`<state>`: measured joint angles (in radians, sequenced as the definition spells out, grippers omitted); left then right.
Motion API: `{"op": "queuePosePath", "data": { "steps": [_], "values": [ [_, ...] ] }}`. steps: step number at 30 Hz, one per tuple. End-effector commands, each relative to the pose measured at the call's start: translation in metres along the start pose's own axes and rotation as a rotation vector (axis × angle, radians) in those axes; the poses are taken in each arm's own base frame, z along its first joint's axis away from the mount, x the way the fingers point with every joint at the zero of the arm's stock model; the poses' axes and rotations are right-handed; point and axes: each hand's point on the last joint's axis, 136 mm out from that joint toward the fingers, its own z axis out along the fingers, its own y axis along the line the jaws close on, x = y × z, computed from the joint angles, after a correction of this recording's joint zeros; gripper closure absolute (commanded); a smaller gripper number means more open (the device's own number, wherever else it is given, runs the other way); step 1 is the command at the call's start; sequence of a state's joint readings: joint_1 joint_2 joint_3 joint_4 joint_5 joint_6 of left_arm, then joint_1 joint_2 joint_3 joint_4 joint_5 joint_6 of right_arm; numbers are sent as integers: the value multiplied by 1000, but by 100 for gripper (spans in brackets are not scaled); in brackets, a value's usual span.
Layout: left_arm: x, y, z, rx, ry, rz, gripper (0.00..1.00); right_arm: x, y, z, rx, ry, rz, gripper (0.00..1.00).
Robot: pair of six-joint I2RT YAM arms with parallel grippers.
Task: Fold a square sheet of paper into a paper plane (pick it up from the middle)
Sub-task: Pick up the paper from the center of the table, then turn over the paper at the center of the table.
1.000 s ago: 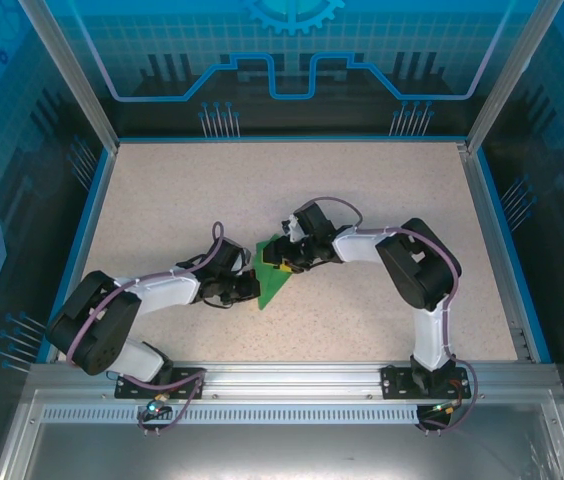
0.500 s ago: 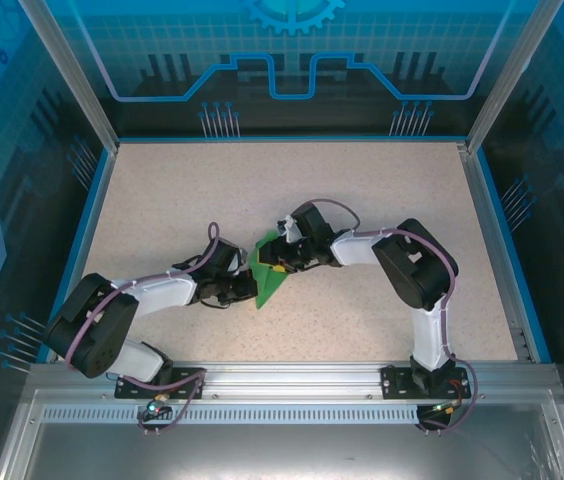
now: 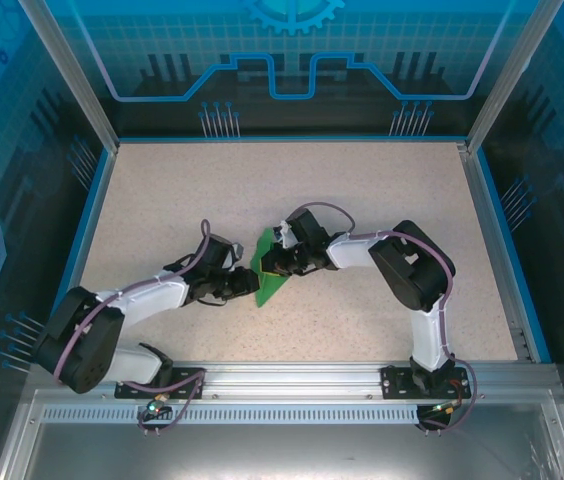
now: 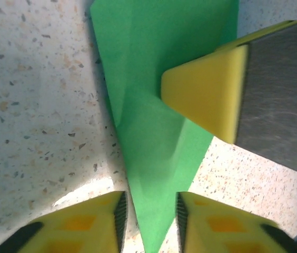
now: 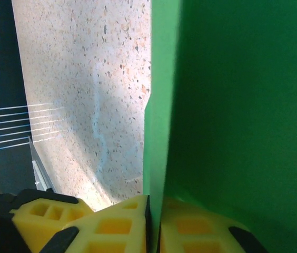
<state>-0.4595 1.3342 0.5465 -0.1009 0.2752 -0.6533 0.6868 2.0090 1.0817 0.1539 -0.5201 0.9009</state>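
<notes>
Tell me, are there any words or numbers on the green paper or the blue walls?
None: no words or numbers can be read.
The green paper is plain, and the blue back wall has line patterns and a gear shape, no letters.

Bright even light, soft shadows, blurry wrist close-ups

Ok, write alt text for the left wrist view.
A folded green paper narrows to a point between the two yellow fingers of the open left gripper at the bottom edge. A second yellow pad on a grey finger overlaps it from the upper right, over a speckled table.
</notes>
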Motion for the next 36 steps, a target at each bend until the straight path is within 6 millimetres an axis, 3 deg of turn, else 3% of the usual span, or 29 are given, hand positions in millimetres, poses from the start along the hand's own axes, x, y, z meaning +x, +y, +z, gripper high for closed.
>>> {"op": "queuePosePath", "data": {
  "steps": [1, 3, 6, 17, 24, 28, 36],
  "values": [
    [-2, -5, -15, 7, -10, -13, 54, -5, 17, -9, -14, -21, -48, 89],
    [-6, -8, -22, 16, -28, -28, 44, -8, 28, -16, -41, -33, -59, 91],
    [-12, -16, -32, 40, -61, -52, 36, -14, 44, -28, -101, -54, -66, 93],
    [-44, -63, -89, 299, -270, -188, 27, -36, 99, -80, -290, -157, -85, 95],
    [-37, -63, -102, 332, -273, -299, 24, -47, 120, -106, -364, -221, -94, 95],
    [-35, -66, -98, 415, -260, -381, 22, -48, 128, -114, -407, -236, -85, 94],
    [-50, -84, -108, 565, -309, -429, 23, -49, 136, -120, -461, -242, -70, 95]
  ]
}}
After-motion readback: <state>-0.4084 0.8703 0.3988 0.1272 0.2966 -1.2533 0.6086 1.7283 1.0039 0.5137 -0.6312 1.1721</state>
